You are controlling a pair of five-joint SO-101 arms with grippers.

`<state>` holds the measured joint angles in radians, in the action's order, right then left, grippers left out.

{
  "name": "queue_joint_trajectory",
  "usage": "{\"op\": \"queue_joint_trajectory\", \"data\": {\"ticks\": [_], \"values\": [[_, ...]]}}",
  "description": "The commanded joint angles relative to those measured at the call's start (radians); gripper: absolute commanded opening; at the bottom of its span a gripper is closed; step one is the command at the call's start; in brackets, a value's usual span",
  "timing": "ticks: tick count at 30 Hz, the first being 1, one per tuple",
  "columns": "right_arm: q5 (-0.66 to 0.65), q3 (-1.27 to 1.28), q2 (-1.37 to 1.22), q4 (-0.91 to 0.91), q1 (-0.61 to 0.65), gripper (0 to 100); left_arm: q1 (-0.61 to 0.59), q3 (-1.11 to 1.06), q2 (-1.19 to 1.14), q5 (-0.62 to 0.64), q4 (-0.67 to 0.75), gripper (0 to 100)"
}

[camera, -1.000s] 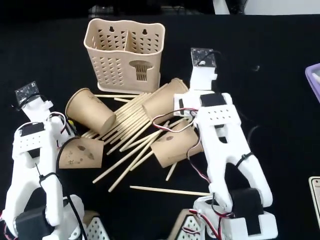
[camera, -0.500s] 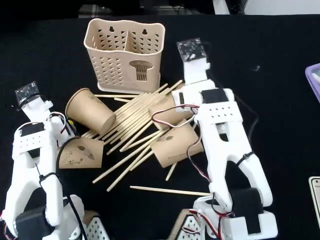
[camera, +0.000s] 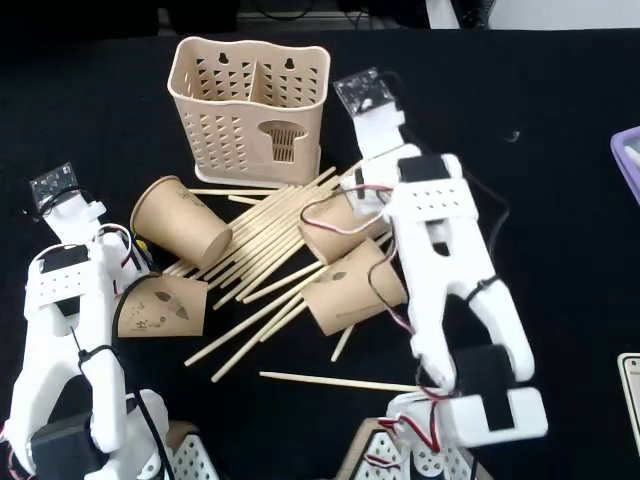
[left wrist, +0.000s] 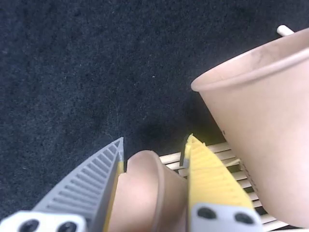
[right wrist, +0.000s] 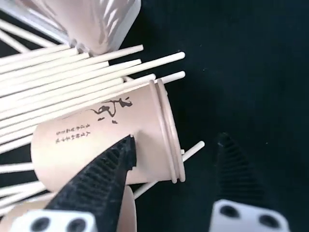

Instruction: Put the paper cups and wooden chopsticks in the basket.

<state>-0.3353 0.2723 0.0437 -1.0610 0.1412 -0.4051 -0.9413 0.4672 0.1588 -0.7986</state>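
Observation:
The beige slotted basket (camera: pixel 250 105) stands at the back of the black table. Wooden chopsticks (camera: pixel 262 248) lie fanned in a pile in front of it, and one lone stick (camera: pixel 340 381) lies nearer. Four brown paper cups lie on their sides. My left gripper (left wrist: pixel 154 141) is half open around one cup (left wrist: pixel 145 193), also seen at the left cup (camera: pixel 160 305); a second cup (left wrist: pixel 260 130) lies beside it. My right gripper (right wrist: pixel 176 140) is open over a printed cup (right wrist: pixel 106 140), one finger (right wrist: pixel 108 176) on its side and the rim between the jaws. A further cup (camera: pixel 352 290) lies beside the right arm (camera: pixel 425 200).
A purple container (camera: pixel 628 160) shows at the table's right edge and a pale card (camera: pixel 632 390) lower down. The basket's corner (right wrist: pixel 104 19) stands close beyond the right gripper. Open black table lies to the right of the right arm.
The right arm has swung left toward the basket. The left arm and its cup stayed still.

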Motion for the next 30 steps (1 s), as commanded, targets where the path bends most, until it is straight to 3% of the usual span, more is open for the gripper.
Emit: {"op": "queue_joint_trajectory", "data": {"ticks": [1, 6, 15, 18, 22, 30], "values": [[-0.072, -0.139, -0.054, -0.103, -0.012, 27.1, -0.008, 0.002, 0.034, 0.003, 0.009, 21], [-0.227, -0.272, -0.216, -0.241, -0.012, 26.0, -0.008, 0.002, 0.034, 0.003, 0.008, 21], [-0.373, -0.492, -0.364, -0.505, -0.012, 7.2, -0.008, 0.002, 0.034, 0.003, 0.012, 21], [-0.387, -0.539, -0.358, -0.591, -0.012, 1.1, -0.008, 0.002, 0.034, 0.003, 0.012, 21], [-0.387, -0.601, -0.334, -0.689, -0.014, 1.1, -0.008, 0.001, 0.034, 0.003, 0.014, 21], [-0.382, -0.575, -0.209, -0.701, -0.026, 1.1, -0.008, 0.001, 0.034, 0.003, 0.011, 21]]}}
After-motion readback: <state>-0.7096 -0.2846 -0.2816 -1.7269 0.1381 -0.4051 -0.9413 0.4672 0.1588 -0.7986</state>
